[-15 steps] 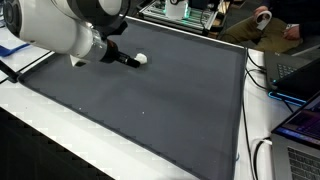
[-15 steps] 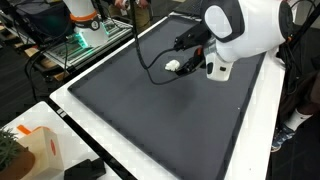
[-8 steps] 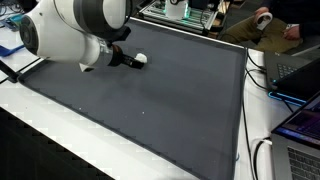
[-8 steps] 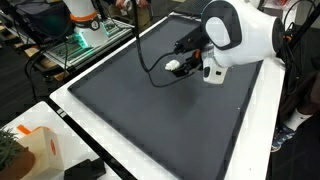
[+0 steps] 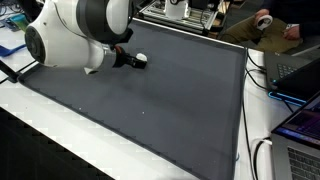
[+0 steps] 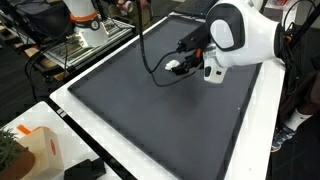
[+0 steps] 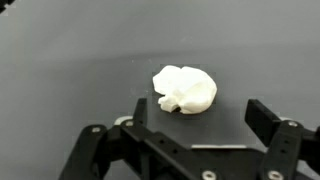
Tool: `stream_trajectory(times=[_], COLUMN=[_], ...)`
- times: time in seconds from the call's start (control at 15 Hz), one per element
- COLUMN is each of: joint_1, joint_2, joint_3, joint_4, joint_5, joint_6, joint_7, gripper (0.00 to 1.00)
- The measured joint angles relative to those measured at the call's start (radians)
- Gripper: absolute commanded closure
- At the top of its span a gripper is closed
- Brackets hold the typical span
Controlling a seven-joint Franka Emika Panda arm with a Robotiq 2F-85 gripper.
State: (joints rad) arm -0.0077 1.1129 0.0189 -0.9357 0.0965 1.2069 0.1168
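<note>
My pincer (image 7: 201, 110) stands wide apart and holds nothing. It is tipped low, so the white lump (image 7: 185, 88) lies just ahead of it, about midway between the two fingers, which I judge are spread wide enough to pass either side. The lump looks soft, crumpled and rounded, like wadded tissue. The mat (image 7: 60, 60) beneath it is dark grey, flat and matte.

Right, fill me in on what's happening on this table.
A white robot arm is reaching low over a dark grey mat that covers the table. Its hand is open and sits right at a small white crumpled lump lying on the mat. In the wrist view the lump lies just ahead of the spread fingers, and nothing is gripped. A thin black cable curves across the mat nearby.
</note>
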Motion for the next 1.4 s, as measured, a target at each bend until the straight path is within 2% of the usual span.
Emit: stream_trajectory(times=[0.33, 0.47, 0.87, 1.2, 1.4], joint_1=[0.003, -0.001, 0.009, 0.074, 0.112], joint_2=[0.022, -0.006, -0.223, -0.388, -0.485], joint_3=[0.0, 0.0, 0.0, -0.003, 0.003], joint_4=[0.042, 0.035, -0.184, -0.4, -0.537], joint_5=[0.0, 0.005, 0.037, 0.01, -0.012], joint_6=[-0.039, -0.013, 0.331, 0.574, 0.65], joint_7=[0.003, 0.01, 0.151, 0.154, 0.129], gripper=[0.0, 0.0, 0.0, 0.0, 0.0])
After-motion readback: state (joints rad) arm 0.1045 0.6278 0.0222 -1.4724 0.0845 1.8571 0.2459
